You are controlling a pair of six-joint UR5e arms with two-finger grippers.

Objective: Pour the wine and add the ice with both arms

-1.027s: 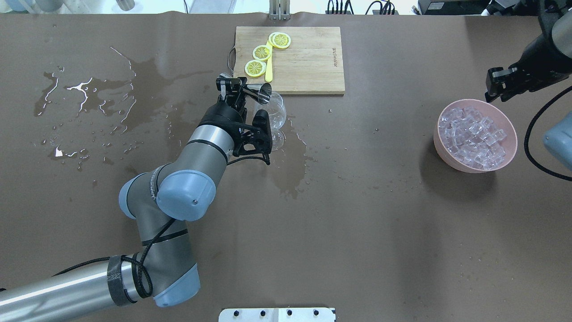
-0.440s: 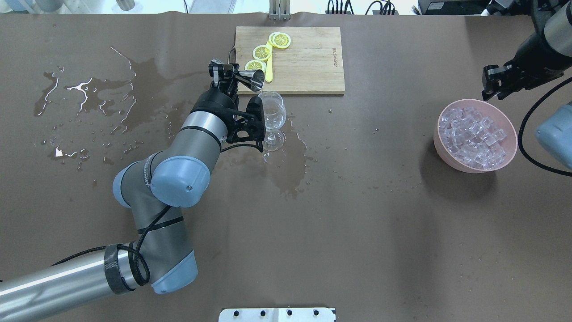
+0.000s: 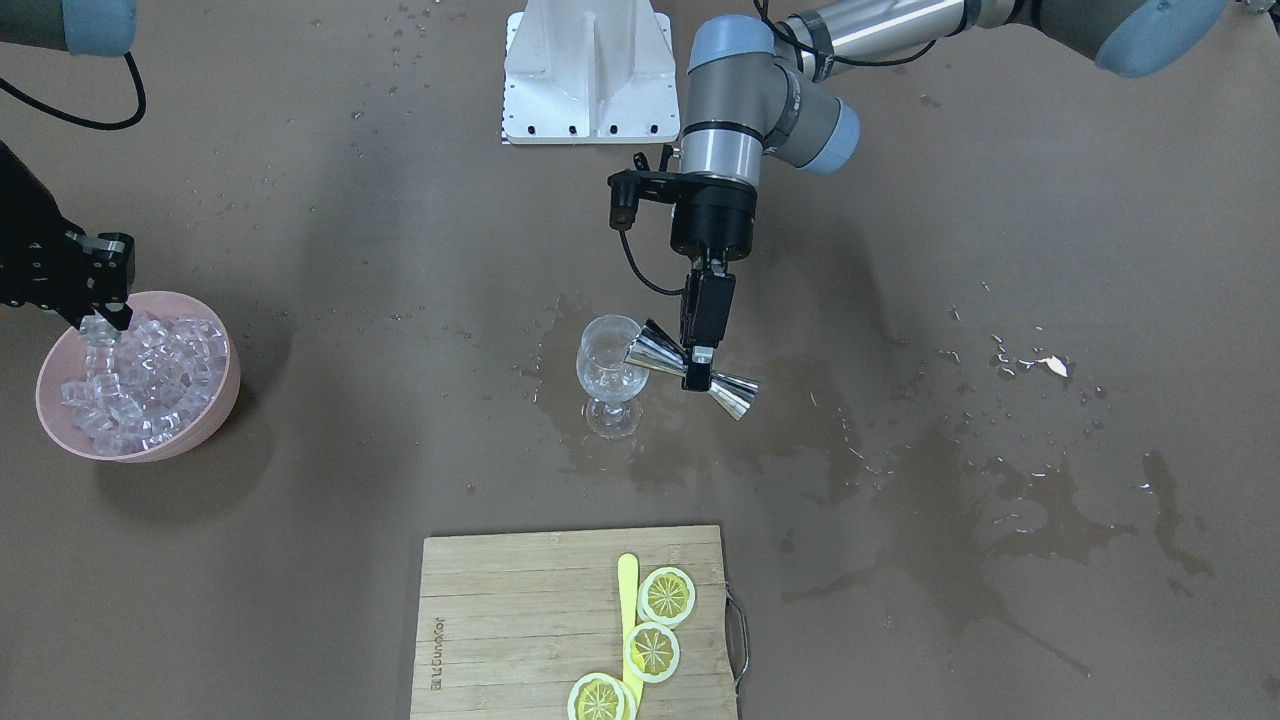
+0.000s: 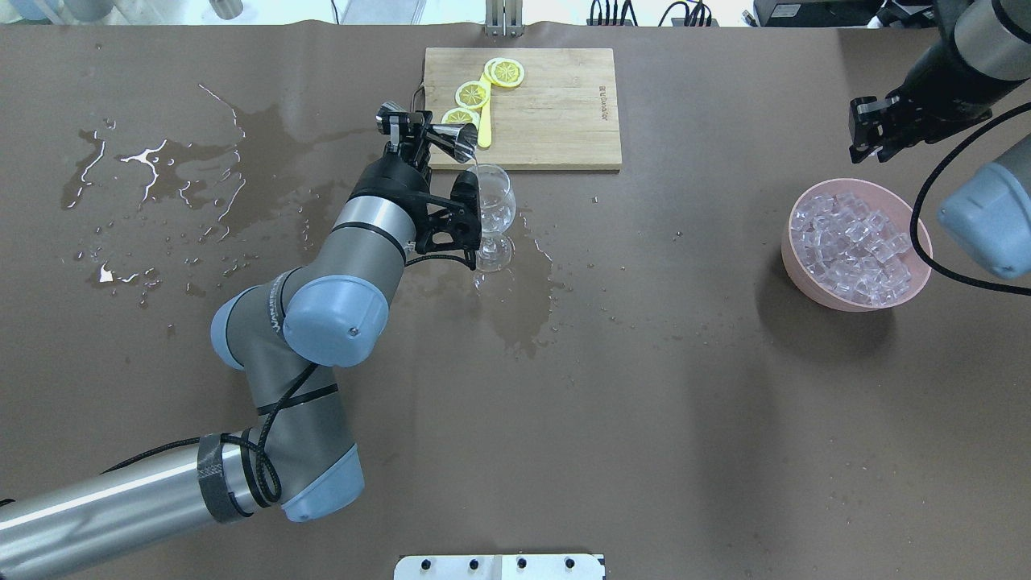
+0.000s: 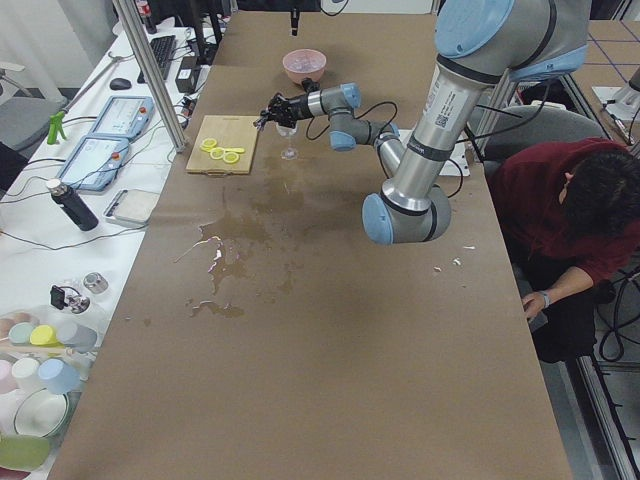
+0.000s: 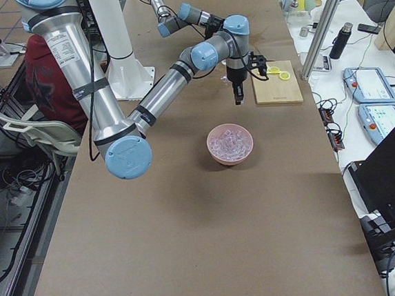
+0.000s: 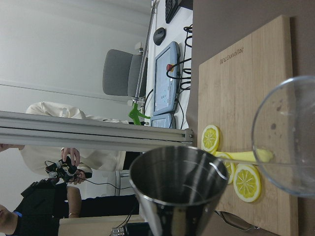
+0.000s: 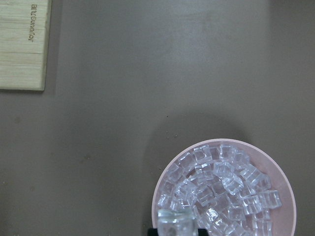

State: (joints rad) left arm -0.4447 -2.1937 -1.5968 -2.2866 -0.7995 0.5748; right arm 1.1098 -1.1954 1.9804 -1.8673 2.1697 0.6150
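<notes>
My left gripper [image 4: 419, 142] is shut on the waist of a steel jigger [image 4: 445, 137], held on its side with its mouth at the rim of a clear wine glass [image 4: 493, 203]. A thin clear streak of wine [image 4: 475, 167] seems to run from the jigger's lip into the glass. The left wrist view shows a gap between the jigger [image 3: 655, 352] and the glass [image 3: 608, 372]. My right gripper [image 4: 868, 135] hangs above a pink bowl [image 4: 812, 290] full of ice [image 4: 854, 240]. In the right wrist view it holds one ice cube [image 8: 176, 222] above the bowl [image 8: 162, 184].
A wooden cutting board [image 4: 548, 113] with three lemon slices [image 4: 472, 94] and a yellow stick lies just behind the glass. Wet patches [image 4: 523, 298] spread around the glass, and puddles lie at the far left [image 4: 153, 161]. The white base bracket [image 4: 499, 566] sits at the near edge.
My left gripper moved the jigger a little farther away. My right gripper moved left and farther away.
</notes>
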